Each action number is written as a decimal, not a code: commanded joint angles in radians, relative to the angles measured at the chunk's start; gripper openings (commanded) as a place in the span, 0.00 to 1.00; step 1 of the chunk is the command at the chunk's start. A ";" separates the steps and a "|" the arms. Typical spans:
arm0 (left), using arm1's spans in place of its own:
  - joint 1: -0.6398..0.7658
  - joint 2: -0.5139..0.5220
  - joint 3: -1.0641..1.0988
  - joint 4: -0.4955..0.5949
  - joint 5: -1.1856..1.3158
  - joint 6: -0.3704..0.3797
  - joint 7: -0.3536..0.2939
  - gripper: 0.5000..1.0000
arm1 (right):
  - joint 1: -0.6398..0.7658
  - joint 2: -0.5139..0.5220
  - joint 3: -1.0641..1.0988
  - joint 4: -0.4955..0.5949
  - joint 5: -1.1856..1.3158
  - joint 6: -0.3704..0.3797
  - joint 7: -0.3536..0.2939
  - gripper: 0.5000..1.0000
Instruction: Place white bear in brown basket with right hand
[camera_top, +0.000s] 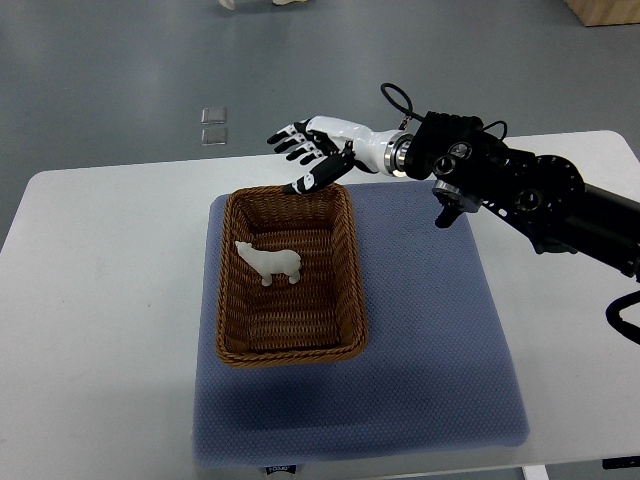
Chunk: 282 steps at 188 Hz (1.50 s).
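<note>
A small white bear (269, 263) lies on its side inside the brown wicker basket (352, 290), toward the basket's far half. My right hand (308, 155) hovers over the basket's far rim, white with black fingertips, fingers spread and holding nothing. Its black arm (530, 195) comes in from the right edge. The left arm does not show.
The basket sits on a blue-grey mat (430, 330) laid on a white table (100, 300). Grey floor lies beyond the table's far edge, with two small pale squares (212, 124) on it. A dark cable (625, 320) shows at the right edge.
</note>
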<state>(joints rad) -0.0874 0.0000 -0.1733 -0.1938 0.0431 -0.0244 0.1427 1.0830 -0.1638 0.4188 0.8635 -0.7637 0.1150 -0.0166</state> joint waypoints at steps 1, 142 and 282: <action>0.000 0.000 0.000 -0.004 0.000 0.000 0.000 1.00 | -0.090 -0.008 0.187 0.000 0.015 -0.046 0.001 0.72; 0.000 0.000 0.000 -0.009 0.001 0.000 0.000 1.00 | -0.348 0.116 0.698 -0.110 0.647 -0.133 0.078 0.85; 0.000 0.000 0.000 -0.010 0.003 -0.002 0.000 1.00 | -0.396 0.144 0.712 -0.116 0.647 -0.123 0.162 0.85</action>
<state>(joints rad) -0.0874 0.0000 -0.1749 -0.2041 0.0461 -0.0252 0.1427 0.6874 -0.0204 1.1290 0.7470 -0.1166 -0.0089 0.1435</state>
